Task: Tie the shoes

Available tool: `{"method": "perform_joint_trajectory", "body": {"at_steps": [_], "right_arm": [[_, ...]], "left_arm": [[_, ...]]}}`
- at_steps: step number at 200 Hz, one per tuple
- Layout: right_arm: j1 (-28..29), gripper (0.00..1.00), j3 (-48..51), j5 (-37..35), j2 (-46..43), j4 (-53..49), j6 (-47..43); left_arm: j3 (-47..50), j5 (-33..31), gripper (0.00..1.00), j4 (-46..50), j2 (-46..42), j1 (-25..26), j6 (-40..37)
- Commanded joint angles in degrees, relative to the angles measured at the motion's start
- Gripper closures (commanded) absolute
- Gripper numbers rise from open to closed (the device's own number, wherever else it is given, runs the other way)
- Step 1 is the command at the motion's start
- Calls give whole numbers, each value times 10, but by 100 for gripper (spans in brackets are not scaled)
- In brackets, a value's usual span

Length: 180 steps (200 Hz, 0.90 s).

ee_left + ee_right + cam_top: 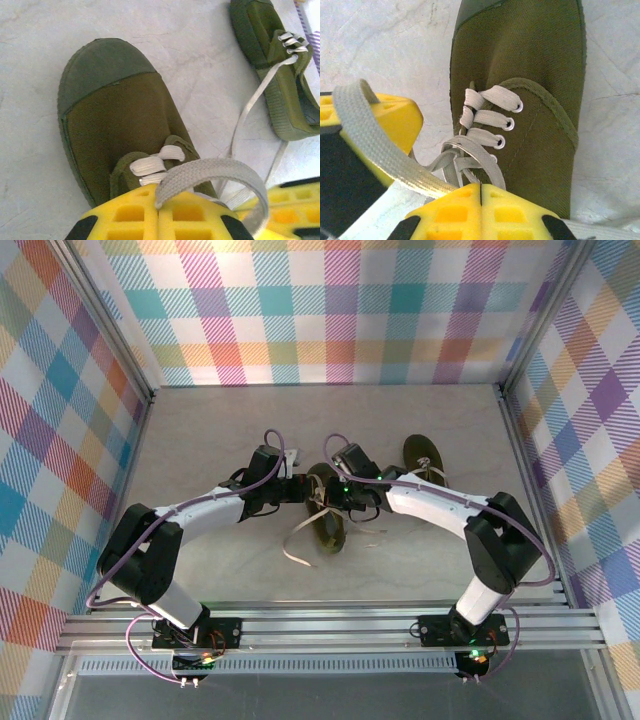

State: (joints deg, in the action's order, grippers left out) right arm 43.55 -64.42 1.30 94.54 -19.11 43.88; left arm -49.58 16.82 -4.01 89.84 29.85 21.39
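One olive shoe (pixel 328 525) lies mid-table with both grippers over its lacing. In the left wrist view its toe (pixel 120 110) points away. My left gripper (pixel 158 192) is shut on a pale flat lace (pixel 215 170), which arches off to the right. Seen from the right wrist, that lace (pixel 385 150) crosses the left gripper's yellow finger (pixel 395 115) and runs down to my right gripper (pixel 481 186). The right gripper's jaws are closed at the lace's end, just above the loose crossing of strands (pixel 465 155) at the eyelets. The second shoe (pixel 425 458) lies at the back right.
Loose lace ends (pixel 298 540) trail on the table towards the near edge, left of the centre shoe. The second shoe's lace (pixel 250 105) runs across the tabletop between the two shoes. Checked walls (pixel 320 310) close in the back and both sides.
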Motion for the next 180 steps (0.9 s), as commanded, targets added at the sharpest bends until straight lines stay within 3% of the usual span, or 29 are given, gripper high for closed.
{"method": "perform_joint_trajectory", "body": {"at_steps": [1, 60, 97, 121, 180], "right_arm": [[-2, 98, -21, -24, -16, -49, -31], [-2, 99, -59, -110, 14, -143, -63], [-2, 97, -97, -117, 61, -185, -81], [-2, 96, -78, -98, 49, -143, -74], [-2, 79, -30, -63, 7, -58, -35]], "left_arm": [[2, -17, 100, 22, 2, -5, -11], [0, -20, 100, 27, 6, -6, -13], [3, 42, 100, 4, 8, -4, -25], [1, 73, 100, -5, 9, 5, -35], [0, 78, 100, -13, 18, 11, -33]]}}
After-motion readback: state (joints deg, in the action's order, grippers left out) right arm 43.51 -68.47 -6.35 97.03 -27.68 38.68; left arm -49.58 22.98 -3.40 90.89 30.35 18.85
